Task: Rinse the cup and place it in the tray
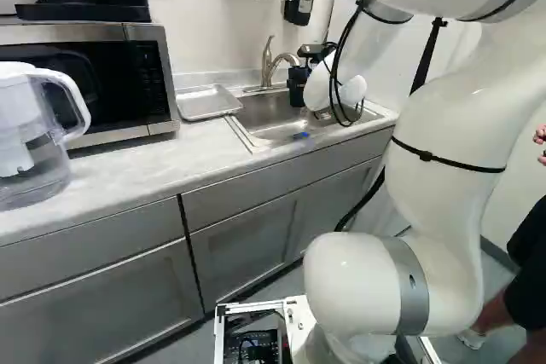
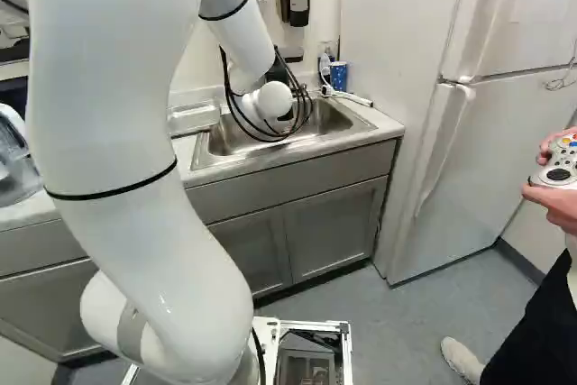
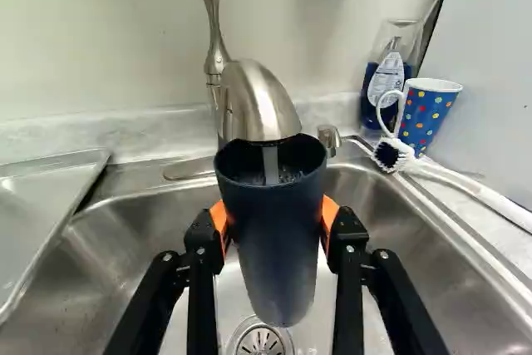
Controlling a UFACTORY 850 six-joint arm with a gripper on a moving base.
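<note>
In the left base view my gripper (image 1: 312,67) is over the sink, mostly hidden by the wrist, with the dark cup (image 1: 297,89) at its front. The wrist view shows the gripper (image 3: 273,226) shut on the dark blue cup (image 3: 276,247), an orange pad against each side. The cup is roughly upright, its mouth right under the faucet spout (image 3: 262,106). A stream of water runs into it. Below lies the sink (image 3: 108,247) with its drain (image 3: 262,340). The metal tray (image 1: 205,105) rests on the counter beside the sink; part of the tray (image 3: 37,205) shows in the wrist view.
Beside the sink, opposite the tray, are a dotted cup (image 3: 428,114), a soap bottle (image 3: 386,81) and a white-handled brush (image 3: 465,184). A microwave (image 1: 94,83) and a water pitcher (image 1: 34,142) stand on the counter. The fridge (image 2: 487,132) is right of the sink.
</note>
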